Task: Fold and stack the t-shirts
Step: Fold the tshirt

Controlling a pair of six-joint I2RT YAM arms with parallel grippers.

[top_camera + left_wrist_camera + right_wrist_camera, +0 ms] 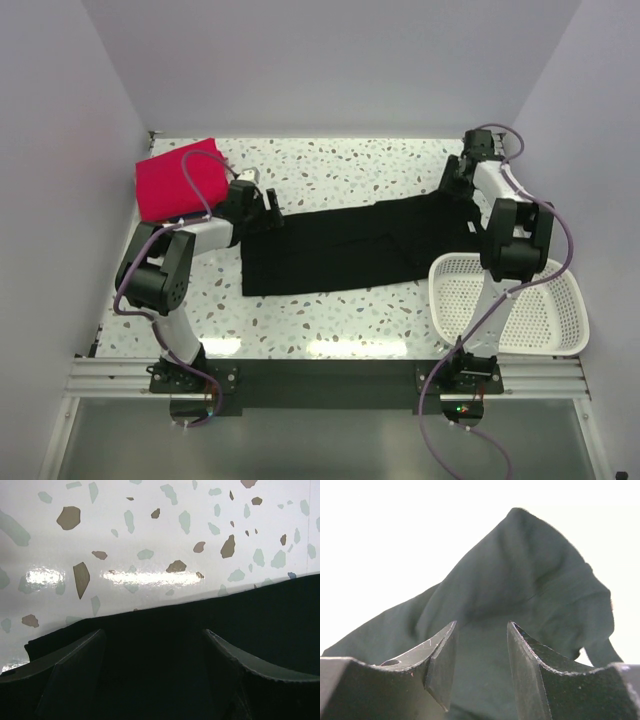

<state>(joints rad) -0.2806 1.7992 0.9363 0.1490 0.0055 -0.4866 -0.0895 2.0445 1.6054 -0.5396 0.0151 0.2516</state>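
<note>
Spread mid-frame under released left fingers [70, 675], bunched just past released right fingers [440, 665]: black t-shirt [330, 250], near lower-right white mesh basket [548, 318].

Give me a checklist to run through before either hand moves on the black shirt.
1. The left hand open over the black t-shirt, at its left edge: ok.
2. The right hand with jaws apart: ok.
3. The black t-shirt's right end lying flat: not ok, it humps up in front of the right hand.
4. The red folded t-shirt lying apart from the black one: ok.
5. The basket rim off the black t-shirt: cannot tell.
</note>
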